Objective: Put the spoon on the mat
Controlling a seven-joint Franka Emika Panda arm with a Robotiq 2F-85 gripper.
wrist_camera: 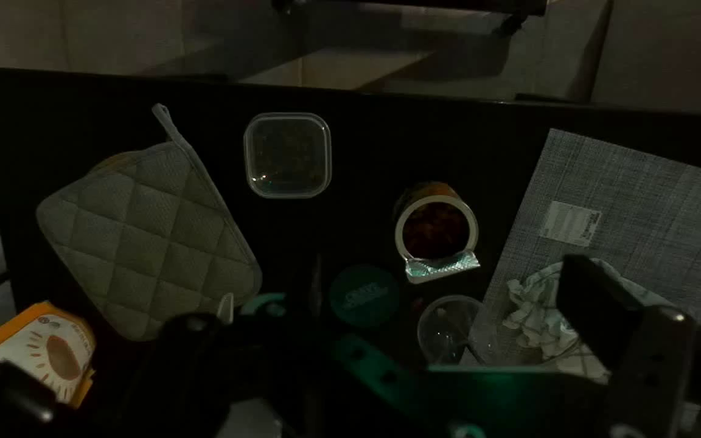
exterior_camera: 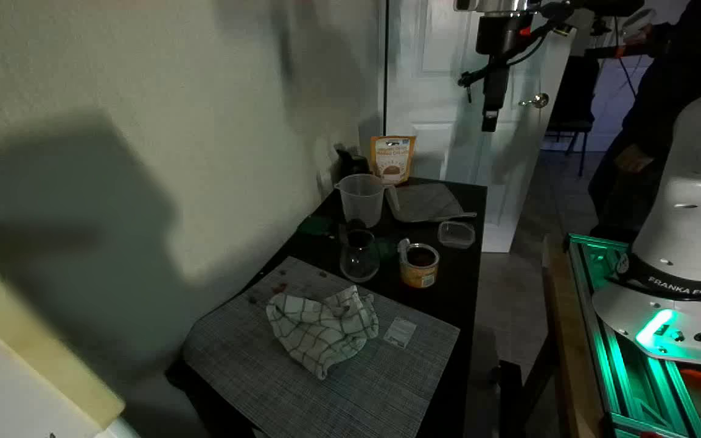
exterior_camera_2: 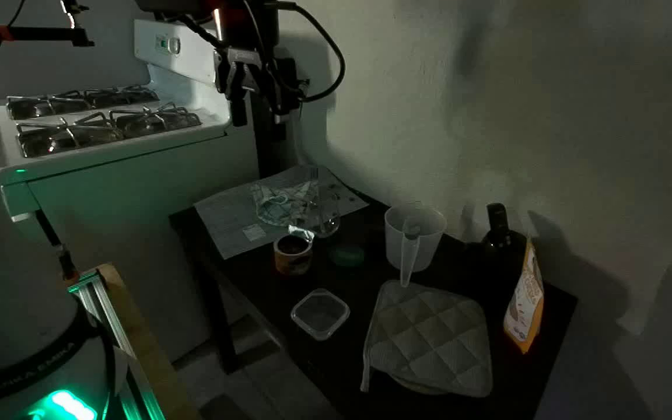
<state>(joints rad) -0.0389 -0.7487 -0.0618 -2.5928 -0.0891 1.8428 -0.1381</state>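
Observation:
The grey woven mat [exterior_camera: 375,389] lies at one end of the black table, with a crumpled checked cloth [exterior_camera: 326,325] on it. The mat also shows in an exterior view [exterior_camera_2: 225,219] and at the right of the wrist view [wrist_camera: 648,176]. No spoon can be made out clearly. A slim utensil [exterior_camera_2: 314,175] seems to stand in the clear glass [exterior_camera_2: 325,219] beside the cloth; it is too dim to tell its kind. My gripper [exterior_camera_2: 258,127] is open and empty, high above the table. Its dark fingers stand wide apart in the wrist view [wrist_camera: 442,274].
Near the mat stand an opened can [exterior_camera: 419,267] and the glass. Further along are a clear jug [exterior_camera_2: 415,236], a square plastic container [exterior_camera_2: 320,314], a green lid [wrist_camera: 364,296], a quilted pot holder [exterior_camera_2: 432,341], a dark bottle [exterior_camera_2: 496,239] and an orange bag [exterior_camera_2: 525,300]. A wall borders the table.

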